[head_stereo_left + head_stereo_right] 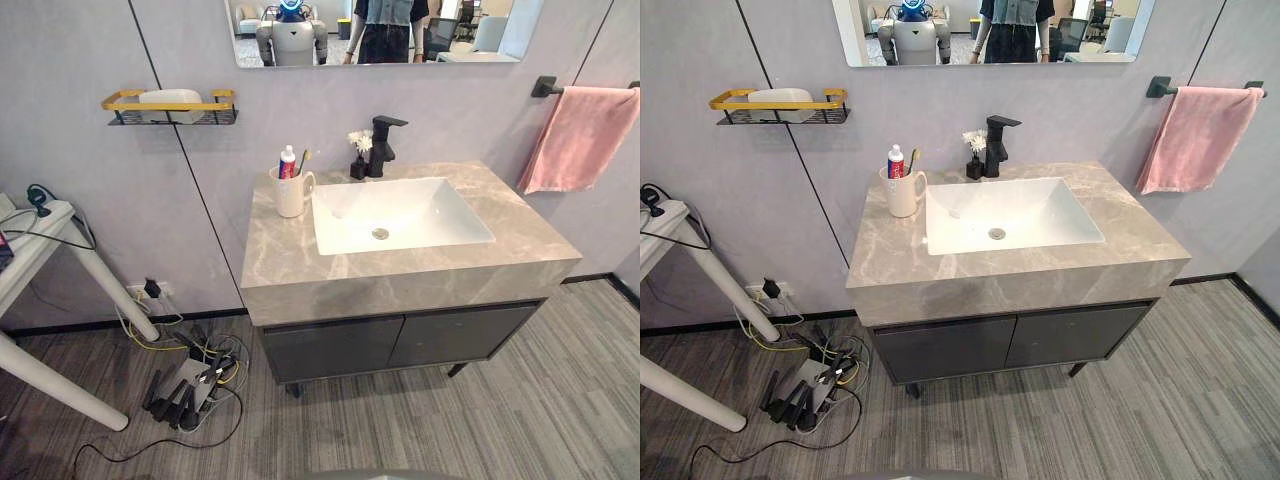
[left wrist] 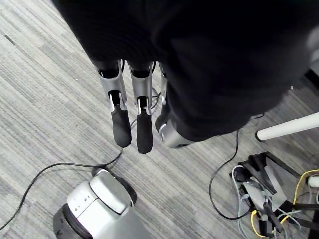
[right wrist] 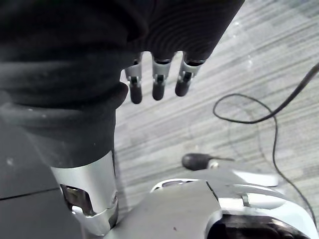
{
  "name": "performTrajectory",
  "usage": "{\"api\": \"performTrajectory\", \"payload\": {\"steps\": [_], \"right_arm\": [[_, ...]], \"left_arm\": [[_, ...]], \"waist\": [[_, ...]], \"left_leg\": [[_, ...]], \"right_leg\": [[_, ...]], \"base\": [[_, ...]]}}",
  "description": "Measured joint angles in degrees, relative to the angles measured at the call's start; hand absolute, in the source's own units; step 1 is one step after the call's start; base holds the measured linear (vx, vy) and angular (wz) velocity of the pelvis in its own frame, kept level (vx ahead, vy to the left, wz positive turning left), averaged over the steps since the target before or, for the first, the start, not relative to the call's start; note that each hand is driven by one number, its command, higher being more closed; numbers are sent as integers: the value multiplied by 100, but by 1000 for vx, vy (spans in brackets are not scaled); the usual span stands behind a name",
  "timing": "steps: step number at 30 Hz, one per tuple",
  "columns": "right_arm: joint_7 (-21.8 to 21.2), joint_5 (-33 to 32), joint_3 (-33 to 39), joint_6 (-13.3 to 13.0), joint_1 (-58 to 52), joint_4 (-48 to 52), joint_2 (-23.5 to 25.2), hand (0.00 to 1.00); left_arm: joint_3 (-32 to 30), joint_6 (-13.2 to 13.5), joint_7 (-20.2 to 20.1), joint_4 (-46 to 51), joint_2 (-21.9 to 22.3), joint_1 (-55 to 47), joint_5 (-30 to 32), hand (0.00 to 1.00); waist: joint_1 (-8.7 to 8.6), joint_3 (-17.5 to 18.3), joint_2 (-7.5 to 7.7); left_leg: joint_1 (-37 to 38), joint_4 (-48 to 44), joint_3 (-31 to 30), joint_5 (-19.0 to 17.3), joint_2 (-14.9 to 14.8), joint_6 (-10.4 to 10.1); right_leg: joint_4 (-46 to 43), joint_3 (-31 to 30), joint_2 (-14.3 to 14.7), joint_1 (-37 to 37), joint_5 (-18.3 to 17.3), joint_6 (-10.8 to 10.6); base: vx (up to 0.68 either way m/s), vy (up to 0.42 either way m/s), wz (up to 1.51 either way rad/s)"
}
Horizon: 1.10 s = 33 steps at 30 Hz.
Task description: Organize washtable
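grey marble washtable counter (image 1: pixel 290 275) stands straight ahead of the robot against the wall, with a white rectangular sink basin (image 1: pixel 445 215) sunk in its middle-right and dark cabinet doors (image 1: pixel 400 340) below

white ceramic mug (image 1: pixel 291 195) sits upright on the counter's back left, just beside the basin's left rim, handle toward the basin. a red-and-white toothpaste tube (image 1: pixel 288 163) and a thin toothbrush (image 1: pixel 914 156) stand in it, long axes near vertical

black angular faucet (image 1: pixel 382 145) is behind the basin, with a small dark vase of white flowers (image 1: pixel 359 162) touching or just beside it on its left. pink towel (image 1: pixel 580 135) hangs from a black bar on the wall to the right, well apart from the counter. gold-railed black wire shelf (image 1: pixel 170 108) is on the wall to the left, holding a white object, can't tell what

left hand (image 2: pixel 120 124): fingers straight and relaxed, grasping nothing, hanging over the grey striped floor (image 1: pixel 540 400). right hand (image 3: pixel 157 85): same, fingers loose, empty, low over the floor

key relation: both hands are down low and the counter items are up and forward of them. the mug is on the counter's left half, so the left arm looks nearer to it, the right nearer to faucet and towel. the upright mug would likely want a side grasp

progress guess: the counter looks tidy, no hand engaged
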State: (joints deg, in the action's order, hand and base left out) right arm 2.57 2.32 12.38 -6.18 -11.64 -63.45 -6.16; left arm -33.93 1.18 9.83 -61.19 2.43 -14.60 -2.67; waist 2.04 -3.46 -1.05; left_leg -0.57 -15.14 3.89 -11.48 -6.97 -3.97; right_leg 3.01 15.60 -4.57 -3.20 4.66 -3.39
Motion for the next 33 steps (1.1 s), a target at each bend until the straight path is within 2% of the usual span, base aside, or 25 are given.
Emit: {"api": "performTrajectory", "payload": {"steps": [2,4,6,7,9,10,11,12,14,15,16,18,19,20,21,22,23,25,26,27,28,30,31,32,33], "right_arm": [[46,-4,-4,5,116,68,-39,0],[118,-75,8,8,107,119,-4,0],[123,-126,9,9,88,207,-8,0],[124,-130,12,12,94,233,7,0],[130,-190,13,28,20,441,146,0],[163,-206,13,33,-34,553,251,0],[207,-214,6,41,-95,645,276,0],[239,-236,8,38,-110,656,271,0],[240,-287,6,48,-130,656,218,0],[224,-281,-12,75,-140,654,206,0],[225,-252,-74,97,-145,651,172,0],[222,-137,-256,95,-105,610,65,0],[218,-105,-298,92,-69,579,29,0],[213,-86,-329,96,-55,567,14,0],[208,-43,-413,86,-30,558,-90,0],[200,44,-462,93,130,448,-169,0],[204,68,-503,120,193,376,-169,0],[191,127,-795,139,250,327,-168,0],[120,132,-964,129,259,329,-198,0],[100,132,-1048,126,275,329,-218,0],[88,130,-1135,122,323,346,-245,0],[63,121,-1196,107,480,267,-240,0],[-5,119,-1249,92,542,184,-211,0],[-62,117,-1248,72,558,170,-195,0],[-71,117,-1247,73,571,150,-196,0]], "left_arm": [[130,52,16,9,48,209,48,0],[309,82,22,36,4,209,107,0],[568,89,36,39,-31,218,112,0],[752,106,26,47,-58,257,121,0],[1028,124,32,173,-285,286,128,0],[1319,137,31,285,-429,336,209,0],[1592,147,24,287,-548,429,391,0],[1654,156,25,293,-569,464,458,0],[1775,162,30,341,-541,590,568,0],[1790,162,32,342,-495,625,574,0],[1800,162,31,337,-475,616,573,0],[1784,160,27,251,-492,595,572,0],[1692,153,20,196,-488,639,569,0],[1601,145,19,135,-461,703,568,0],[1470,141,17,8,-370,733,562,0],[1375,138,15,-14,-297,719,558,0],[1375,140,14,-19,-310,727,558,0],[1349,147,10,-17,-360,721,550,0],[1316,155,16,-15,-391,627,543,0],[1305,156,16,-13,-409,580,529,0],[1262,185,33,3,-419,491,430,0],[1202,194,10,6,-437,484,344,0],[1260,181,4,-7,-440,450,345,0],[1316,136,-42,-24,-451,426,363,0],[1319,127,-73,-22,-454,416,366,0]], "waist": [[12,-134,-106],[-77,-172,-108],[-194,-173,-172],[-198,-179,-208],[-121,-162,62],[-133,-170,190],[-126,-183,217],[-138,-188,193],[-141,-239,84],[-121,-267,13],[-120,-263,-10],[-126,-247,20],[-130,-212,120],[-126,-211,53],[-113,-199,-78],[-122,-196,-107],[-128,-208,-96],[-102,-259,-22],[-105,-267,-2],[-109,-285,23],[-120,-305,34],[-77,-358,108],[-64,-415,198],[-48,-460,213],[-53,-475,224]], "left_leg": [[-331,-768,145,-366,-219,45],[-570,-1599,41,-597,-335,37],[-498,-1751,-234,-847,-453,-297],[-472,-1526,-103,-1165,-415,-41],[-597,-1465,379,-1162,-252,-22],[-689,-1486,630,-1159,-171,78],[-742,-1490,832,-1103,-91,268],[-759,-1476,967,-1058,-88,367],[-629,-1260,1349,-972,-83,538],[-368,-990,1575,-883,-79,541],[-107,-722,1864,-801,-75,507],[183,-488,2436,-759,-54,455],[256,-464,2680,-726,10,395],[274,-436,2821,-703,18,356],[348,-290,3044,-614,-39,277],[476,-213,3522,-491,-116,202],[499,-324,3701,-486,-175,192],[469,-1558,4133,-401,-751,37],[335,-2720,4150,-181,-1333,173],[210,-3357,4057,7,-1645,472],[-129,-4369,3664,-32,-2045,1136],[-807,-4686,2379,-413,-1604,822],[-1058,-4404,1622,-576,-1098,547],[-1211,-3981,1021,-627,-701,448],[-1277,-3684,774,-668,-540,370]], "right_leg": [[-320,-235,82,376,-62,40],[-439,-428,94,527,-103,26],[-490,-648,152,664,-69,-118],[-526,-798,152,880,-7,-187],[-534,-986,-63,1216,102,-202],[-573,-1060,-172,1431,146,-226],[-660,-985,-270,1616,115,-173],[-810,-830,-366,1723,53,-88],[-2018,-41,-704,2113,-250,287],[-3004,648,-935,2100,-585,566],[-3641,1191,-1083,1918,-1024,653],[-3970,1870,-1247,1723,-1568,779],[-3827,2200,-1220,1774,-1583,833],[-3665,2375,-1129,1741,-1559,914],[-3297,2546,-889,1685,-1479,1035],[-2683,2638,-613,1596,-1465,1015],[-2423,2556,-449,1565,-1486,893],[-1780,1747,219,1377,-1256,928],[-1546,1331,543,1158,-1235,972],[-1496,1104,710,1069,-1258,1046],[-1555,589,1022,1008,-1209,1226],[-1706,-213,1302,996,-1254,1334],[-1700,-821,1437,865,-1236,1331],[-1690,-1346,1554,723,-1209,1213],[-1699,-1627,1612,696,-1220,1151]], "base": [[-167,82,-54],[-82,124,-59],[-102,235,-68],[-181,337,-108],[-164,249,-117],[-130,186,-95],[-146,207,-83],[-69,132,-69],[0,86,-64],[75,81,-92],[104,51,-115],[126,-36,-137],[122,-64,-136],[121,-62,-142],[160,-128,-191],[154,-146,-198],[148,-166,-214],[107,-140,-207],[126,-149,-195],[234,-180,-222],[237,-78,-233],[202,15,-257],[161,87,-276],[137,97,-271],[125,137,-256]]}}
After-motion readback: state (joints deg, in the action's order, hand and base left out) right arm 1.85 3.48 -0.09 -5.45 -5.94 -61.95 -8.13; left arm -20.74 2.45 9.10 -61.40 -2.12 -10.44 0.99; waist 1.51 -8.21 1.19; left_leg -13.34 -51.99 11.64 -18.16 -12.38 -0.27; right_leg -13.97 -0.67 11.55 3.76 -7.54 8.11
